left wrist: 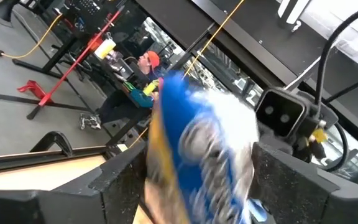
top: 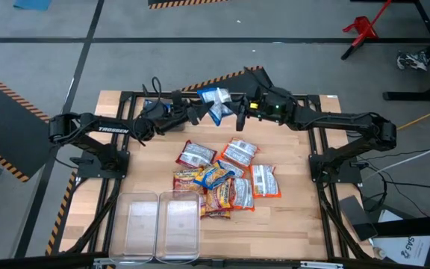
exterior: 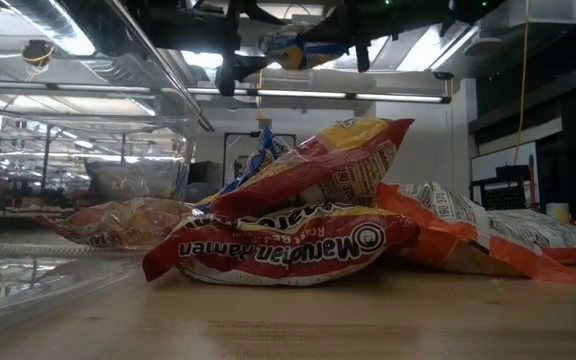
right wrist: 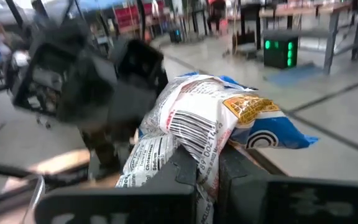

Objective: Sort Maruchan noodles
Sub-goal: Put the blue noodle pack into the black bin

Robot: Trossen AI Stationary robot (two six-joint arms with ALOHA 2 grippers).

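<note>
A blue, white and yellow noodle packet hangs in the air over the table's far middle, between my two arms. My right gripper is shut on it. My left gripper is open, one finger on either side of the same packet. In the low view the packet shows high above the table. The other Maruchan noodles, red-and-yellow, orange-and-white and blue ones, lie in a loose overlapping pile on the table's middle. My right gripper pinches the packet's end nearest my right arm between its two fingers. The fingers are level and come from the table's right. The packet sticks out past the fingertips toward my left gripper, barcode side showing, lifted clear of the table. My left gripper: I cannot tell whether its open fingers touch the packet.
Two clear plastic bins stand side by side at the table's near left. A black frame runs round the wooden top. In the low view the pile fills the middle ground.
</note>
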